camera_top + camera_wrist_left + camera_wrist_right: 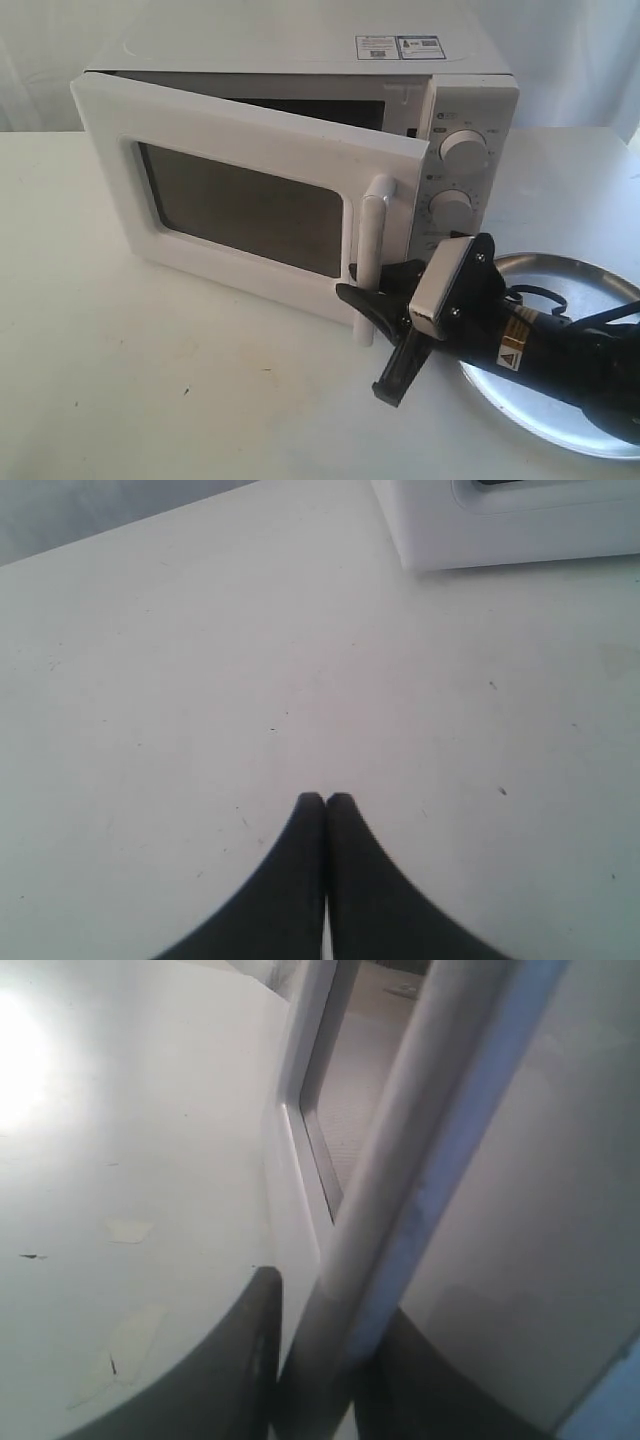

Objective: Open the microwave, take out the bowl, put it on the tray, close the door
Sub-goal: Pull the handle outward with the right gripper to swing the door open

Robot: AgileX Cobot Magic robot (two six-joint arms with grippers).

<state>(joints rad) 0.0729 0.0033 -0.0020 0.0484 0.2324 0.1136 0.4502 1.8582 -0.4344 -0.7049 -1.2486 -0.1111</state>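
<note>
The white microwave (pixel 300 60) stands at the back of the table, its door (pixel 240 210) swung partly open toward the front. My right gripper (pixel 368 335) reaches in from the right. It is shut on the lower part of the door's white bar handle (pixel 372 235). In the right wrist view the handle (pixel 420 1150) runs between the two dark fingers (pixel 250 1360) of the right gripper (pixel 335 1295). The silver tray (pixel 600 290) lies under the right arm. The bowl is hidden. My left gripper (pixel 325 798) is shut on nothing, above bare table, near the microwave's corner (pixel 500 530).
Two white dials (pixel 462 148) sit on the microwave's right front panel. The right arm's black body and cable (pixel 560 350) lie over the tray. White tabletop (pixel 150 380) extends left of and in front of the door.
</note>
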